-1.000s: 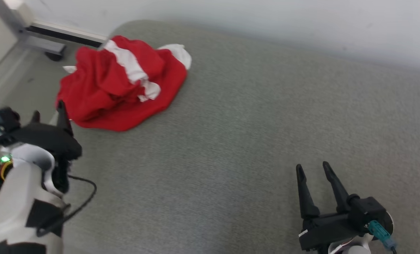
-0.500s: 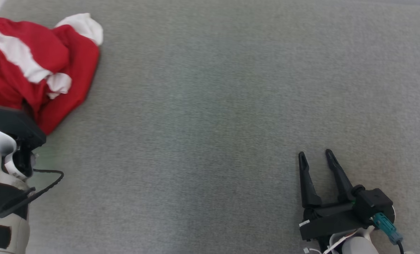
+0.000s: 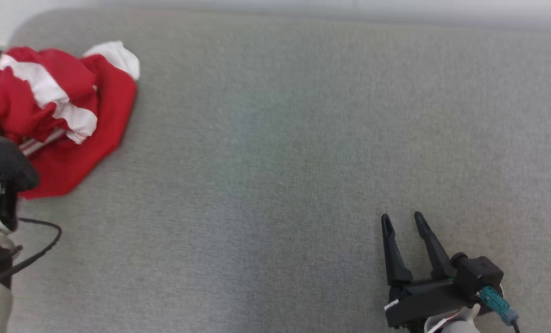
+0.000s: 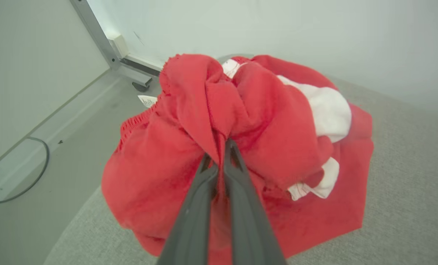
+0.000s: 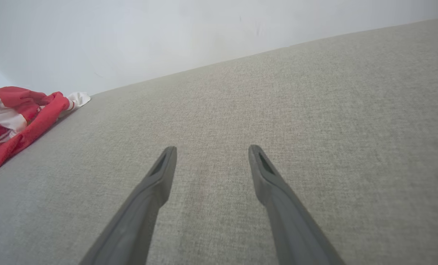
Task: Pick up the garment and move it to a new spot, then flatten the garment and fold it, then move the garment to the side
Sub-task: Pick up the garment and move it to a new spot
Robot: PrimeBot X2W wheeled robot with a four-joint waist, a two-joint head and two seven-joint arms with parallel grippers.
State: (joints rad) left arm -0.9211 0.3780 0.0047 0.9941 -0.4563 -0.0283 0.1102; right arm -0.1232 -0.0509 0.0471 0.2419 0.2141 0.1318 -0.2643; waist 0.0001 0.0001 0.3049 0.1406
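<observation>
Pinching a bunched fold of the red-and-white garment, the left gripper has its fingers closed together. The garment lies far left on the grey surface; the right gripper, parted and empty, rests well apart, near right.

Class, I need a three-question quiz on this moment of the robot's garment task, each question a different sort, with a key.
1. True or false: the right gripper is shut on the garment.
2. The garment's colours are: A) blue and white; B) red and white; C) green and yellow.
3. Fill in: the garment lies on a ____ padded surface while the left gripper pinches its fabric.
Key: 1 false, it is open; 2 B; 3 grey.
</observation>
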